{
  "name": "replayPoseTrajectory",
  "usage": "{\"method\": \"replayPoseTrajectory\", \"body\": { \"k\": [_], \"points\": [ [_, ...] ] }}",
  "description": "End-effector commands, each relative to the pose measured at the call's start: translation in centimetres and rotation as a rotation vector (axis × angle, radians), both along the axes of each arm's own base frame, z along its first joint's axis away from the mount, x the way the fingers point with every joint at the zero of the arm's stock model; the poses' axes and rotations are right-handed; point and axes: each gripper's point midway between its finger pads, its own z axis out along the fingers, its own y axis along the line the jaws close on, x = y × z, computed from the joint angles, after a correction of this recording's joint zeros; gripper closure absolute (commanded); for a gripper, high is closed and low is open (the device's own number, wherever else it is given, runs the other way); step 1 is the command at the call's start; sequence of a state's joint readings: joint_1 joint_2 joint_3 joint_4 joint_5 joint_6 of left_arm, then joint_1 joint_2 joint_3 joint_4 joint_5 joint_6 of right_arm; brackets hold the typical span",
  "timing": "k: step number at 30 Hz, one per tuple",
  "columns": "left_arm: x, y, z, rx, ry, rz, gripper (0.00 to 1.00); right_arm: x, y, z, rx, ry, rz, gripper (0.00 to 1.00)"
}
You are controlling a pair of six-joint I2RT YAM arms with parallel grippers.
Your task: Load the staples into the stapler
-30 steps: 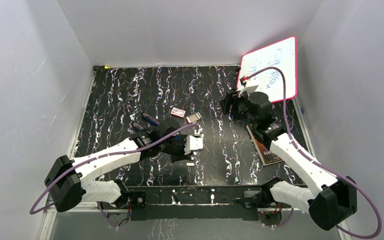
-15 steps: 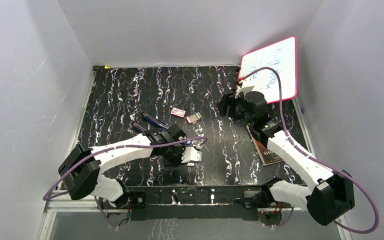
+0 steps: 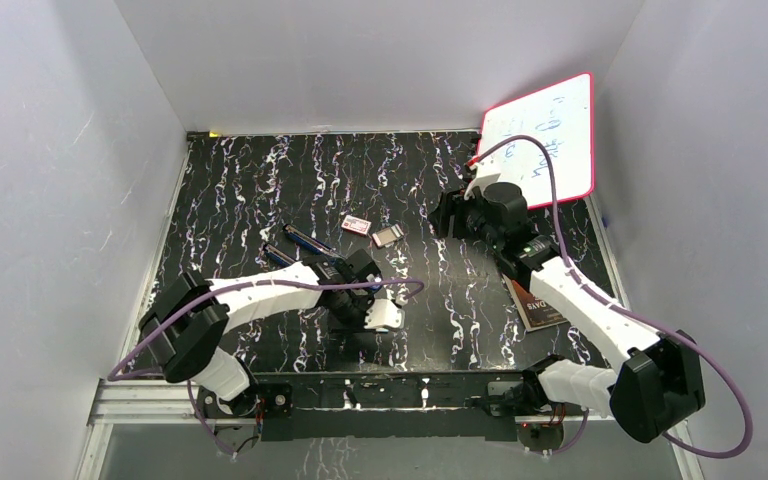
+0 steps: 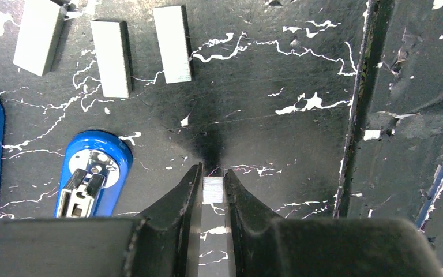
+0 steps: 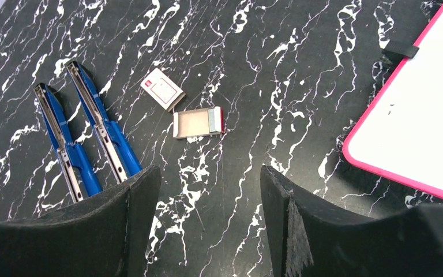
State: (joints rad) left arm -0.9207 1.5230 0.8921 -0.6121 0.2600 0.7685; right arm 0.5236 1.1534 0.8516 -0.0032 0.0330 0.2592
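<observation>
Since earlier frame, left arm is drawn back toward lower centre; right gripper is shifted slightly left. Only in left wrist view, left gripper is seen clamped on small staple strip. Three grey ribbed strips are laid upper left, glossy blue stapler lower left. In right wrist view, fingers are spread, nothing held; red-white box and whiteboard are shown on marbled black table.

Bright diffuse overhead light; soft shadow on table ahead of left hand; views sharp.
</observation>
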Motion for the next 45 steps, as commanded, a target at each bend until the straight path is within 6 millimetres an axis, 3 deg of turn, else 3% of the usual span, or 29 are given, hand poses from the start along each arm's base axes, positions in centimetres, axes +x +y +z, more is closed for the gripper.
{"method": "replayPoseTrajectory", "body": {
  "k": [1, 11, 15, 18, 23, 26, 30, 34, 37, 41, 45],
  "points": [
    [0.0, -0.4, 0.6, 0.001, 0.004, -0.017, 0.90, 0.2, 0.7, 0.7, 0.020, -0.007, 0.030, 0.28],
    [0.3, -0.6, 0.2, 0.000, 0.000, -0.002, 0.71, 0.2, 0.6, 0.4, 0.011, -0.002, 0.027, 0.28],
    [0.6, -1.0, 0.7, -0.020, -0.015, 0.011, 0.69, 0.1, 0.4, 0.7, 0.015, -0.010, 0.017, 0.27],
    [1.5, -2.2, 2.3, -0.092, -0.061, 0.034, 0.68, 0.0, 0.0, 1.2, 0.024, -0.037, -0.001, 0.28],
    [4.0, -5.0, 6.8, -0.317, -0.147, 0.137, 0.66, -0.4, -0.2, 1.7, 0.030, -0.073, 0.009, 0.27],
    [7.1, -5.5, 10.6, -0.471, -0.250, 0.292, 0.62, -0.7, 0.2, 1.9, 0.052, -0.094, 0.040, 0.26],
    [12.7, -3.5, 16.4, -0.720, -0.450, 0.677, 0.43, -1.3, 1.6, 2.1, 0.092, -0.095, 0.120, 0.24],
    [15.8, 0.5, 20.0, -0.863, -0.558, 0.967, 0.20, -1.2, 2.2, 1.4, 0.099, -0.066, 0.140, 0.23],
    [17.0, 2.9, 19.9, -0.832, -0.538, 1.149, 0.11, -1.1, 2.2, 0.8, 0.083, -0.061, 0.141, 0.22],
    [17.6, 4.2, 18.2, -0.722, -0.421, 1.348, 0.02, -1.9, 2.5, 0.2, 0.054, -0.067, 0.204, 0.22],
    [17.5, 3.4, 17.6, -0.730, -0.300, 1.403, 0.02, -2.4, 3.4, -0.3, -0.014, -0.067, 0.271, 0.22]
  ]
}}
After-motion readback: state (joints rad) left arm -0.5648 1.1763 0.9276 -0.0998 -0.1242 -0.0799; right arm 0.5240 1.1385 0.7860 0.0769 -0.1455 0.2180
